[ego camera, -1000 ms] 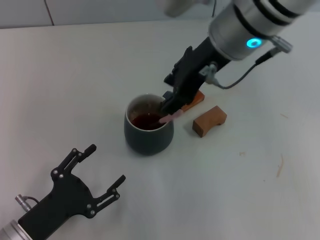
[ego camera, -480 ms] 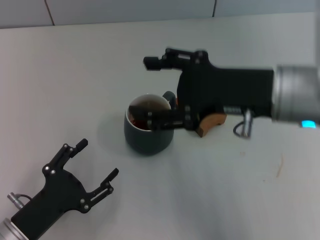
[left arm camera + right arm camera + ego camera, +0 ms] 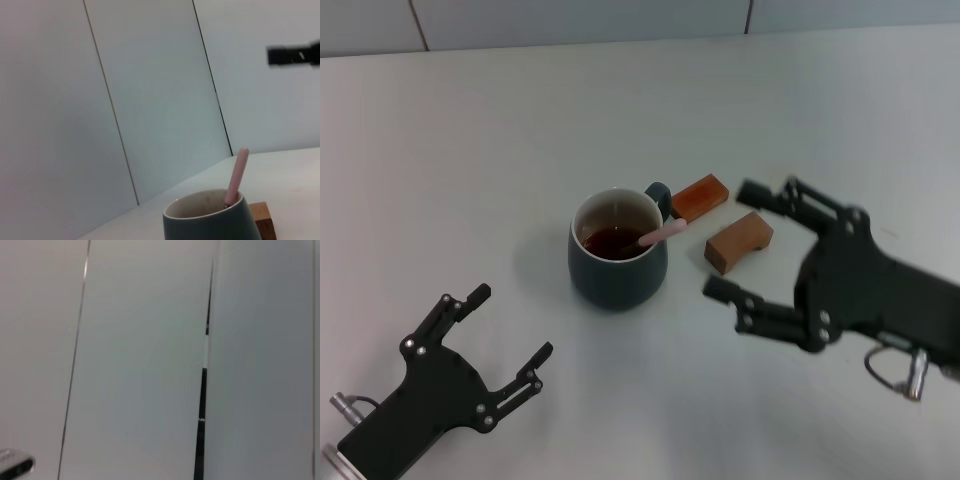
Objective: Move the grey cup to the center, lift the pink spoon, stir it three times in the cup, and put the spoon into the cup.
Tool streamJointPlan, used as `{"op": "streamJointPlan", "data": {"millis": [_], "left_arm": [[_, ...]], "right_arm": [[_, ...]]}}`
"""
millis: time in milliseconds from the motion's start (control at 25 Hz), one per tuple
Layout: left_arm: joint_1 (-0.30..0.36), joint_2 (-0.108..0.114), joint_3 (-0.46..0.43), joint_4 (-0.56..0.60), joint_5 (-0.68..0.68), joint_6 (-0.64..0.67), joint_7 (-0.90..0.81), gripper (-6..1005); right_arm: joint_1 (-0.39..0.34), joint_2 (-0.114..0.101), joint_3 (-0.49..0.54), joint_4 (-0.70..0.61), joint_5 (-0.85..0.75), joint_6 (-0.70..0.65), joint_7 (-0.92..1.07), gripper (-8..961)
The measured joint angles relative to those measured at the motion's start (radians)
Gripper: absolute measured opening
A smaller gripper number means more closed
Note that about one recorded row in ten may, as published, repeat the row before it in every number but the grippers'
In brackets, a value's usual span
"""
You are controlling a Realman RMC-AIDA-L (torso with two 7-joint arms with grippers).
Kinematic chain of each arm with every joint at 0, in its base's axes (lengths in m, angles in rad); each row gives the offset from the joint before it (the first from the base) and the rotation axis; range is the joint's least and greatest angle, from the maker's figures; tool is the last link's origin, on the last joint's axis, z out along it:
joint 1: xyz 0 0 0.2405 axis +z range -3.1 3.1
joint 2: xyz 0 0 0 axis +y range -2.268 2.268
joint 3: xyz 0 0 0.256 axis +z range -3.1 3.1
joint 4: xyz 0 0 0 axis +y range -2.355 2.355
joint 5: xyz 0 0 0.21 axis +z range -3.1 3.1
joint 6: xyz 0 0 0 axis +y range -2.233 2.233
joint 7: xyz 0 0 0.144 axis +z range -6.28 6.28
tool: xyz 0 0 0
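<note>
Right gripper: fingers spread and empty at right of frame, so the spoon looks released.
Left gripper: fingers apart, idle, lower left.
Pink spoon: bowl in the liquid, handle propped on the rim, slanting up toward the right.
Grey cup: centre of frame, wooden blocks just beside.

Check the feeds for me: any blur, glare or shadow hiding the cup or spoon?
Head view: sharp, even light, only a soft shadow beside the cup; the spoon leaning in it is clear, and the right gripper is motion-blurred but the left gripper is crisp. Left wrist view: cup rim and spoon handle readable. Right wrist view: only wall panels.
</note>
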State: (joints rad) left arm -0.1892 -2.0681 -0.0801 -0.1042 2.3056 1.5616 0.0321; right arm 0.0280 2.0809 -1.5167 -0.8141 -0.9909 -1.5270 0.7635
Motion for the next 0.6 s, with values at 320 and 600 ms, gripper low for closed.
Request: {"op": "streamJointPlan", "data": {"millis": [320, 600], "left_arm": [[-0.002, 0.0, 0.003, -0.004, 0.004, 0.001, 0.0, 856], [-0.028, -0.002, 0.016, -0.009, 0.008, -0.005, -0.004, 856]], "right_arm": [[0.143, -0.006, 0.118, 0.483, -0.001, -0.081, -0.213, 833], [0.18, -0.005, 0.114, 0.547, -0.02, 0.004, -0.22, 834]]}}
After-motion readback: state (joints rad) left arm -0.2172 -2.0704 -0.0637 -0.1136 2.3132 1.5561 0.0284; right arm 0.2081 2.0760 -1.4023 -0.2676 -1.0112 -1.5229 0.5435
